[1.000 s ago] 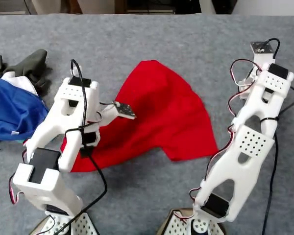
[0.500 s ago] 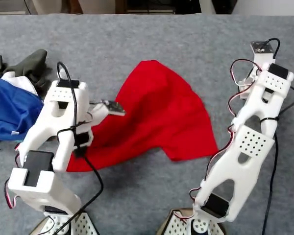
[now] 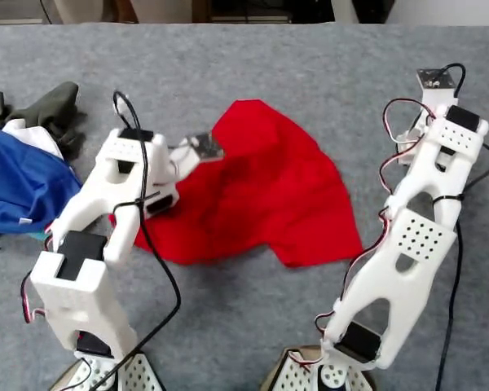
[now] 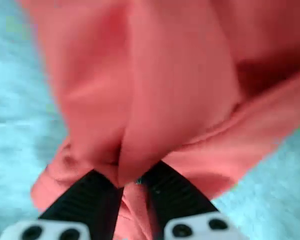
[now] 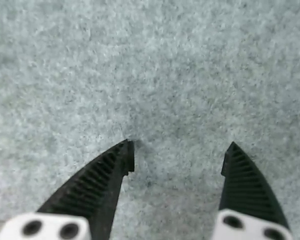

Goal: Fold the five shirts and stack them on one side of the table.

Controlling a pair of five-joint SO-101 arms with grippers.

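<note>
Since the earlier frames the left arm (image 3: 118,191) has moved mostly farther away, dragging the red shirt's (image 3: 269,195) near-left edge along. High view: red shirt mid-table between the arms, blue shirt (image 3: 20,183) heaped at the left edge, right arm (image 3: 424,220) on the right. Left wrist: left gripper (image 4: 127,182) clamped on a red fold. Right wrist: right gripper (image 5: 177,155) spread over bare table (image 5: 165,60). The loose cloth lies right of the left gripper, so the fold likely carries rightward.
</note>
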